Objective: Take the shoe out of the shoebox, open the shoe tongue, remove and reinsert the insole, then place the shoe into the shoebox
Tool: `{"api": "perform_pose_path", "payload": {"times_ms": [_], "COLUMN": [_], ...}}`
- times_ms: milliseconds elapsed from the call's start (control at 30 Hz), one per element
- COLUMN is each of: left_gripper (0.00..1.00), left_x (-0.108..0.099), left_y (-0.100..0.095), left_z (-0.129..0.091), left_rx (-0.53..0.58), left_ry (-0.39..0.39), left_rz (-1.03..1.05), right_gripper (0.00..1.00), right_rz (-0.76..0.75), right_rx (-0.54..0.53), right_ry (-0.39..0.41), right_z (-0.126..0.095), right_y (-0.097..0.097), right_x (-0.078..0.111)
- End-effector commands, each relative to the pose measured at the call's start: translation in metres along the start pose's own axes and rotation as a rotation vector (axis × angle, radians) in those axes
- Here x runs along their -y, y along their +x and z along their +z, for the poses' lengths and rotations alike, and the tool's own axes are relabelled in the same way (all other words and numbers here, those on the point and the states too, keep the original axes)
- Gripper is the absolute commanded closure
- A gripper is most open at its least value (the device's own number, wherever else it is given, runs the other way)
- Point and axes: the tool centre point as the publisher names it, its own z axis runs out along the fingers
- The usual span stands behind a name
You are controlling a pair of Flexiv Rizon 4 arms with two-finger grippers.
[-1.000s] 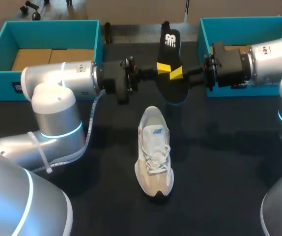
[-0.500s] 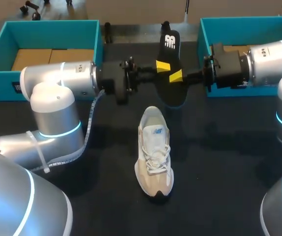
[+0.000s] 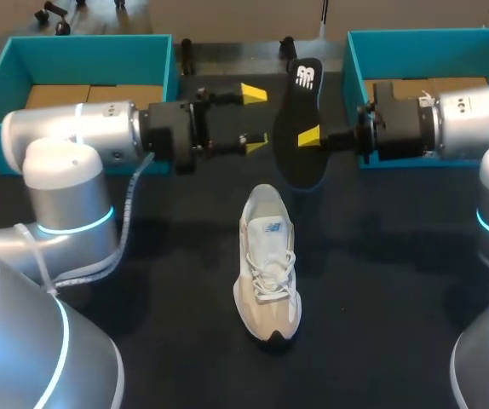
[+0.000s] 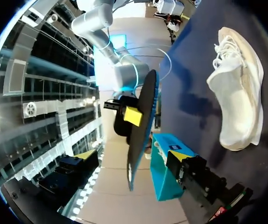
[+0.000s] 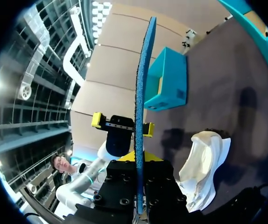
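Note:
A black insole (image 3: 302, 102) hangs on edge above the table's far middle, and my right gripper (image 3: 307, 135) is shut on its lower half from the right. In the right wrist view the insole (image 5: 141, 93) stands edge-on, its blue side showing, between my own fingers (image 5: 138, 161). My left gripper (image 3: 254, 119) is open just to the left of the insole, apart from it, with nothing between its fingers. The white and beige shoe (image 3: 266, 260) lies on the table nearer me, heel towards the insole. The left wrist view has the insole (image 4: 141, 121) ahead and the shoe (image 4: 239, 102) beside it.
A teal shoebox (image 3: 74, 51) stands at the back left behind my left arm. A second teal shoebox (image 3: 432, 43) stands at the back right behind my right arm. The dark tabletop (image 3: 381, 281) surrounds the shoe.
My left gripper opened, let go of the insole and drew back to the left. The insole stays in my right gripper alone and now stands a little further right.

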Motion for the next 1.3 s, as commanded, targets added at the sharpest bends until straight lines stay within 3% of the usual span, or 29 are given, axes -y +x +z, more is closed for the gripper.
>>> {"api": "perform_pose_path", "payload": {"times_ms": [33, 267, 367, 467, 1167, 1300], "left_gripper": [0.00, 0.00, 0.00, 0.00, 0.00, 0.00], "left_x": [0.010, 0.002, -0.002, -0.002, -0.002, 0.003], "left_y": [0.003, 0.021, 0.027, 0.027, 0.027, 0.018], "left_z": [-0.025, -0.044, -0.044, -0.044, -0.044, -0.057], "left_rx": [-0.023, 0.065, 0.042, 0.042, 0.042, -0.142], "left_ry": [-0.039, -0.173, -0.176, -0.176, -0.176, -0.187], "left_rz": [-0.068, -0.320, -0.305, -0.305, -0.305, -0.446], "right_gripper": [1.00, 1.00, 1.00, 1.00, 1.00, 1.00], "right_rz": [-0.025, -0.134, -0.216, -0.355, -0.355, -0.486], "right_rx": [-0.019, -0.039, -0.042, -0.112, -0.112, -0.107], "right_ry": [-0.042, -0.111, -0.129, -0.119, -0.119, -0.159], "right_z": [0.001, 0.004, 0.004, 0.006, 0.006, 0.003], "right_y": [-0.002, 0.000, 0.003, 0.012, 0.012, -0.003], "right_x": [0.005, 0.001, 0.000, 0.000, 0.000, -0.011]}}
